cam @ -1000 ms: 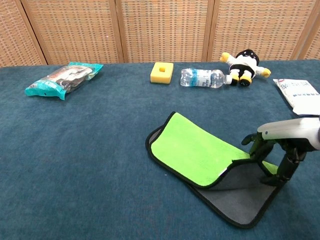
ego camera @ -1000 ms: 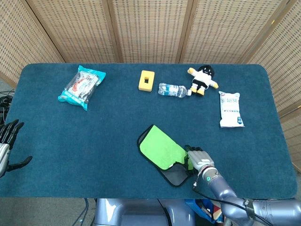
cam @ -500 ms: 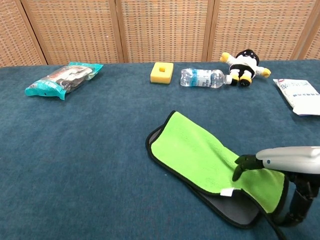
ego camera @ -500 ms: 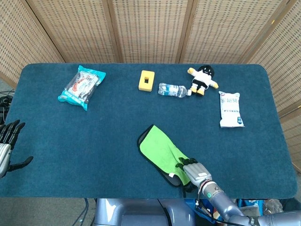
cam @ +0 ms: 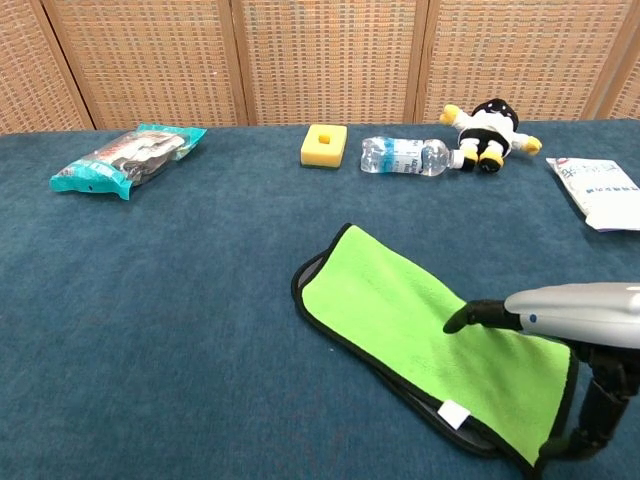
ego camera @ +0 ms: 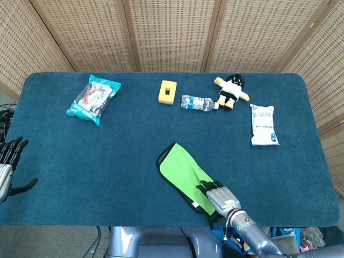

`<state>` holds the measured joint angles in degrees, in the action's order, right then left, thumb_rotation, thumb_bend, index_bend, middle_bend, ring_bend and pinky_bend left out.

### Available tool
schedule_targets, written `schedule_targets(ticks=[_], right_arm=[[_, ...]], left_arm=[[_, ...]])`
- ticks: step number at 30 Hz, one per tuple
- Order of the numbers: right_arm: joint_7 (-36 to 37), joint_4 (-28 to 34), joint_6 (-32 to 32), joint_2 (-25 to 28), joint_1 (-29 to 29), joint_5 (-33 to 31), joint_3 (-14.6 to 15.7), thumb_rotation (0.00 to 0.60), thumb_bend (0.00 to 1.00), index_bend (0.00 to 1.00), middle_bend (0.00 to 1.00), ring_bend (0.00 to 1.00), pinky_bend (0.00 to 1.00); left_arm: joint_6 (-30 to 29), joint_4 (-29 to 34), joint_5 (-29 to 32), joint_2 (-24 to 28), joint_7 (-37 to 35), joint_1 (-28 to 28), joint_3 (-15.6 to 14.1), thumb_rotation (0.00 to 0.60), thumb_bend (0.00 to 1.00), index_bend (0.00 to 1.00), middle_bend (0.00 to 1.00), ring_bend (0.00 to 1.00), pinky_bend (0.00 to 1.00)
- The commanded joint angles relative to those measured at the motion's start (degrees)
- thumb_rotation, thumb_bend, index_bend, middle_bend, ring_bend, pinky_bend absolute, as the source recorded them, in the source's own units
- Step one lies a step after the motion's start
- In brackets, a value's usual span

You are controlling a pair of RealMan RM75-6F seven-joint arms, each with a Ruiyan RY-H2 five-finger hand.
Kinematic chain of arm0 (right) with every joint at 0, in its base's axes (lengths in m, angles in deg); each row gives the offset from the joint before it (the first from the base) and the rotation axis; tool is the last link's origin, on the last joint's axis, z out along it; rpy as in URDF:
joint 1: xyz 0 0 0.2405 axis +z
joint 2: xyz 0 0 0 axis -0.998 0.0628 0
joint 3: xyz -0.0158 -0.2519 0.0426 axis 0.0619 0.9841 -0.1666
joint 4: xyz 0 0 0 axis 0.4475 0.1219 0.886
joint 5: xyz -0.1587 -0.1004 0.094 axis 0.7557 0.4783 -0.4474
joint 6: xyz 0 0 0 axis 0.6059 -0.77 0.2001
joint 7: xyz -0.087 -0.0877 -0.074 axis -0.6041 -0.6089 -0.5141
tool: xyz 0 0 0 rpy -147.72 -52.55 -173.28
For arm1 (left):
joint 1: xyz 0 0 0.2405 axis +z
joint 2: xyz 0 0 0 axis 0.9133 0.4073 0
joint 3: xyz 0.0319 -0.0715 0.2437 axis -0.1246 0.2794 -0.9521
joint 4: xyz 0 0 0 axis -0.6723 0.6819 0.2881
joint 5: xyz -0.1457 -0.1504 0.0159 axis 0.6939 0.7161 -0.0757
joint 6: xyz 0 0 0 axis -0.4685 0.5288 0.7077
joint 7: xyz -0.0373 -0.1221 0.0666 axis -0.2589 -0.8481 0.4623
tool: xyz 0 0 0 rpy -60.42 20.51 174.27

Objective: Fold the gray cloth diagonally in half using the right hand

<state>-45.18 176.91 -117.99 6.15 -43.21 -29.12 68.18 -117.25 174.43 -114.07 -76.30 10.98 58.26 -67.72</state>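
The gray cloth (ego camera: 181,173) (cam: 420,335) lies near the table's front edge, folded over so its bright green underside faces up; a thin strip of gray with black trim shows along its front edge. My right hand (ego camera: 219,196) (cam: 572,318) is over the cloth's right end. It is open at the cloth's right edge, which curls up against it, and one dark finger (cam: 462,320) stretches out across the green. My left hand (ego camera: 8,167) hangs off the table's left edge, fingers spread, holding nothing; the chest view does not show it.
Along the back of the blue table (ego camera: 123,145) lie a teal snack bag (ego camera: 92,99), a yellow block (ego camera: 167,91), a water bottle on its side (ego camera: 196,102) and a black-and-white plush toy (ego camera: 232,90). A white packet (ego camera: 263,124) sits at the right.
My right hand has carried the cloth's raised corner forward and down. The fold has flattened, and green now covers nearly all of the gray that showed before. My left hand stayed still.
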Motion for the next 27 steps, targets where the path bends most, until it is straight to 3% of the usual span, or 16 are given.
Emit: schedule_targets(ticks=[1, 15, 19, 27], right_arm=[[0.6, -0.92, -1.52, -0.11, -0.43, 2.12, -0.61, 0.6, 0.27, 0.05, 0.0, 0.0, 0.0], [0.34, -10.49, -7.53, -4.36, -1.04, 6.77, -4.2, 0.6, 0.26, 0.05, 0.0, 0.0, 0.0], [3.4, -16.77, -9.56, -4.6, -2.58, 14.61, -4.32, 0.6, 0.26, 0.05, 0.0, 0.0, 0.0], [18.05, -33.17, -18.52, -3.73, -8.1, 34.08, -3.46, 0.6, 0.22, 0.05, 0.0, 0.0, 0.0]], left_arm=[[-0.05, 0.02, -0.03, 0.0, 0.04, 0.03, -0.01, 0.6, 0.22, 0.0, 0.0, 0.0, 0.0], [-0.03, -0.08, -0.03, 0.1, -0.39, 0.03, 0.01, 0.6, 0.22, 0.0, 0.0, 0.0, 0.0], [0.23, -0.29, 0.01, 0.11, -0.6, -0.09, 0.01, 0.6, 0.22, 0.0, 0.0, 0.0, 0.0], [-0.21, -0.21, -0.66, -0.2, -0.03, 0.06, -0.26, 0.6, 0.22, 0.0, 0.0, 0.0, 0.0]])
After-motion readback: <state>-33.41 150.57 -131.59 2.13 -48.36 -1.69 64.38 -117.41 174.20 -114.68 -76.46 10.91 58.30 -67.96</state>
